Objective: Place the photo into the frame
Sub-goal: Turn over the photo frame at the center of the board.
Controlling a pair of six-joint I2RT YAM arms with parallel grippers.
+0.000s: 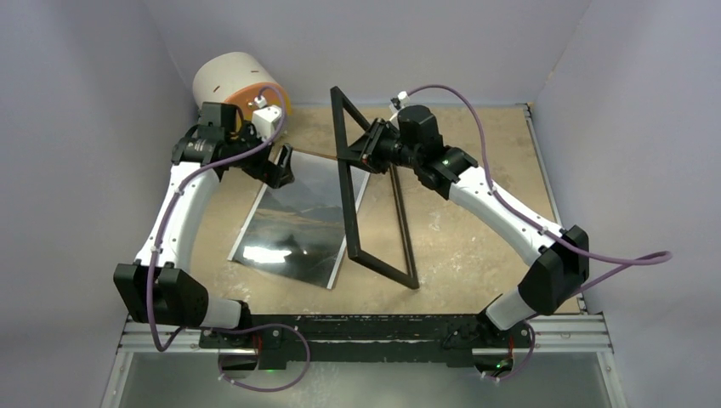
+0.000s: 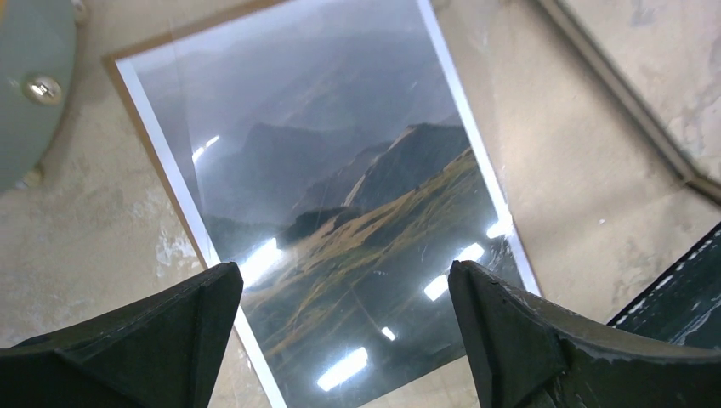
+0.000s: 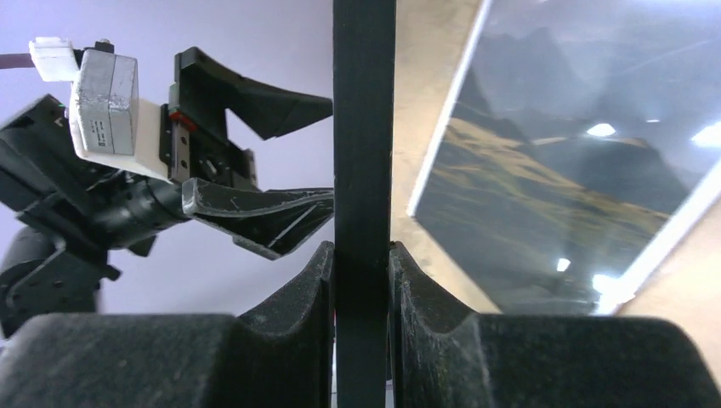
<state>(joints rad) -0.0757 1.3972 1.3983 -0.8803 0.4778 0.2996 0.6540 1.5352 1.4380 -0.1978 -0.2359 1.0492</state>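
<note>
seems to be the step of bringing the frame (image 1: 344,195) to the photo (image 1: 298,225), not yet the inserting itself. going by the top view, stands the frame on one short side near the middle of the counter (image 1: 476,238), tilted, with the upper corner leaning toward the far edge. pinches it with the right gripper (image 1: 371,149) high up on one black side; seen from the right wrist, clamped fully onto that side, both pads flat against it and no gap left. finds the photo lying flat, picture side up, left of the counter's middle, running from the far edge down toward the near left corner. puts the frame's foot at the print's right border, on it or just beside it: cannot tell. shows a thin brown edge (image 2: 194,32) along the print's far border, so probably rests on a panel. hangs the left gripper (image 1: 281,166) over the photo's far end, spread wide and holding nothing; well clear of the print. keeps a white drum (image 1: 228,81) close behind that arm in the far left corner.

next, likely calls for tipping the frame down flat toward the right edge, or lowering it over the print. either way needs a slow tilt, without letting the bottom corner skid across the glossy surface. then needs the left gripper closing on the photo's far edge to slide it in. worth watching: a thin sheet, apt to bend or slip from a pinch.
</note>
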